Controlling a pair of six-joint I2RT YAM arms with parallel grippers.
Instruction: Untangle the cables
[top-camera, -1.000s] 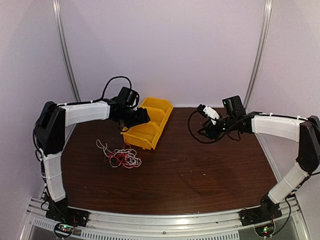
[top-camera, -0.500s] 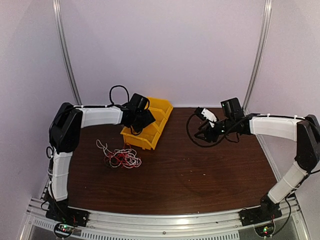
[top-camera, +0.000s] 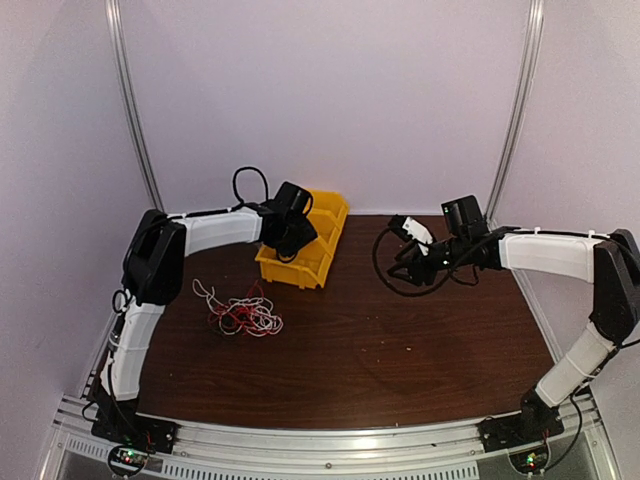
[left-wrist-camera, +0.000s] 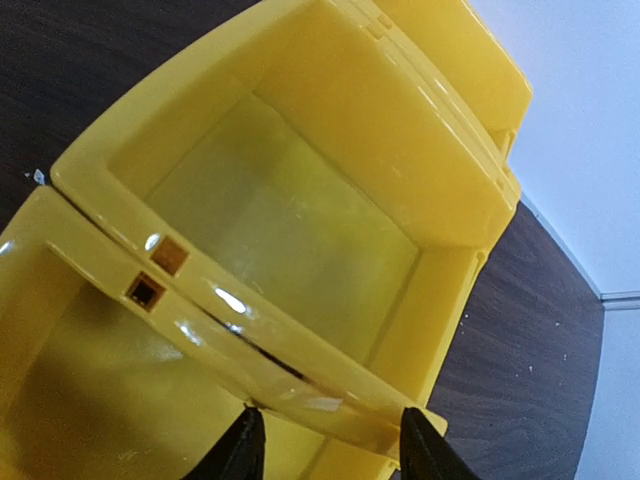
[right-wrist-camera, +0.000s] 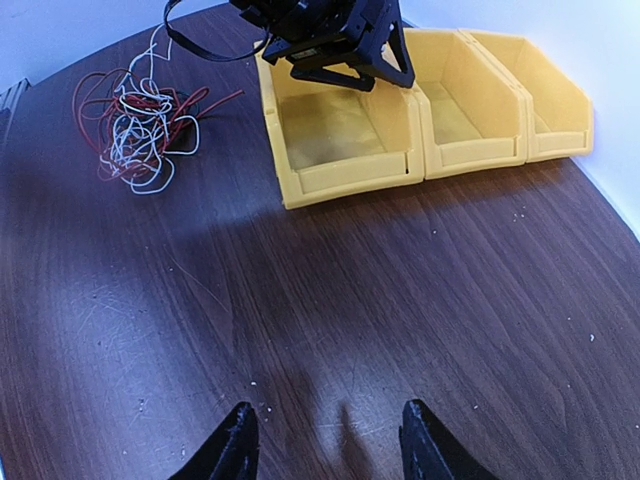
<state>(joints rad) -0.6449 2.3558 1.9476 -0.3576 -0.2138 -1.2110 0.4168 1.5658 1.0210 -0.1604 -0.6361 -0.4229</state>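
The cables (top-camera: 240, 315) lie in a small tangle of white, red and dark wires on the brown table, left of centre. They also show in the right wrist view (right-wrist-camera: 138, 122) at the upper left. My left gripper (top-camera: 298, 242) is well away from them, over the row of yellow bins (top-camera: 318, 262). In the left wrist view it is open (left-wrist-camera: 330, 455), its fingertips either side of the rims where two bins (left-wrist-camera: 300, 230) meet. My right gripper (top-camera: 408, 262) hovers open and empty over bare table (right-wrist-camera: 325, 450), right of the bins.
Three yellow bins stand side by side at the back of the table (right-wrist-camera: 465, 110), all empty. The left gripper shows over the nearest bin (right-wrist-camera: 335, 45). Table edges lie at left and right (top-camera: 530, 300); white walls enclose the back.
My left arm has swung right and farther back over the bins, and the row of bins has shifted slightly right. The right arm has hardly moved. The cables lie as before.
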